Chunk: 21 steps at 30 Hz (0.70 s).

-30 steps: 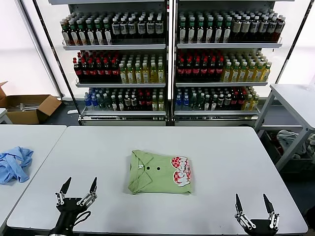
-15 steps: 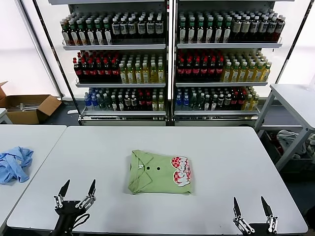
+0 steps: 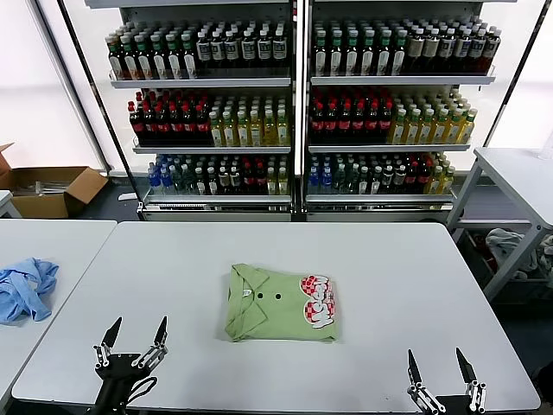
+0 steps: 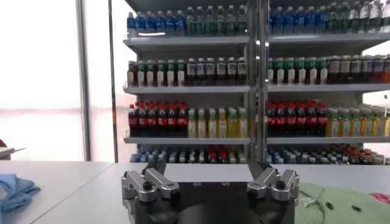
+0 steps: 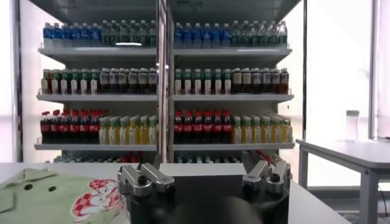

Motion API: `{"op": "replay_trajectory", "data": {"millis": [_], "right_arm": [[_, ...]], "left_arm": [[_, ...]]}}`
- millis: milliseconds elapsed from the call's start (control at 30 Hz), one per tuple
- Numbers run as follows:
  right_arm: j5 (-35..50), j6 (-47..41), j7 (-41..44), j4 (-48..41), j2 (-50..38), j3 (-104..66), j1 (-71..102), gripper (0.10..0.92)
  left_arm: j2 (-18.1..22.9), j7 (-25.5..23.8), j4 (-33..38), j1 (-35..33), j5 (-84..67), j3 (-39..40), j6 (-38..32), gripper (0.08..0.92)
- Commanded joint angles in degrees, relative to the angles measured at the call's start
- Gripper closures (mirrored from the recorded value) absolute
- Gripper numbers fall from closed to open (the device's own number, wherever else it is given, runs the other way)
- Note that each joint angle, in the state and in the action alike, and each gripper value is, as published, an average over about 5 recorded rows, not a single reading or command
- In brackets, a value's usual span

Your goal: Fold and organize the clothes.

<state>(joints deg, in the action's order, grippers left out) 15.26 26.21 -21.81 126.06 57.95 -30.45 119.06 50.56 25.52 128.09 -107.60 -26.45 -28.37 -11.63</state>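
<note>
At the far left of the head view, a crumpled light blue garment lies on a separate white side table, well apart from everything else, with an open brown cardboard box on the floor behind it. Next comes the left gripper, low at the near left edge of the large white table, its 2 dark pointed fingers spread wide and holding nothing. In the middle of that table lies the light green polo shirt of soft fabric, folded into a compact rectangle, collar toward the left, 2 small dark buttons showing, and its red-and-white checkered logo print facing up on the right half. The right gripper sits at the near right edge, fingers likewise wide apart and empty, well clear of the shirt. Behind the table stand 2 white shelving units filled with rows of bottled drinks. At the far right is another white table.
</note>
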Motion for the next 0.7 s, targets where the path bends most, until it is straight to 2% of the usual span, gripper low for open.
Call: {"op": "replay_trajectory", "data": {"millis": [33, 700], "right_arm": [[0.2, 0.3, 0.6, 0.1, 0.0, -0.1, 0.3, 0.203], [0.0, 0.7, 1.3, 0.0, -0.4, -0.3, 0.5, 0.203]], "left_arm": [[0.0, 0.0, -0.1, -0.1, 0.0, 0.0, -0.1, 0.177], [0.3, 0.3, -0.2, -0.5, 0.4, 0.3, -0.4, 0.177]]}}
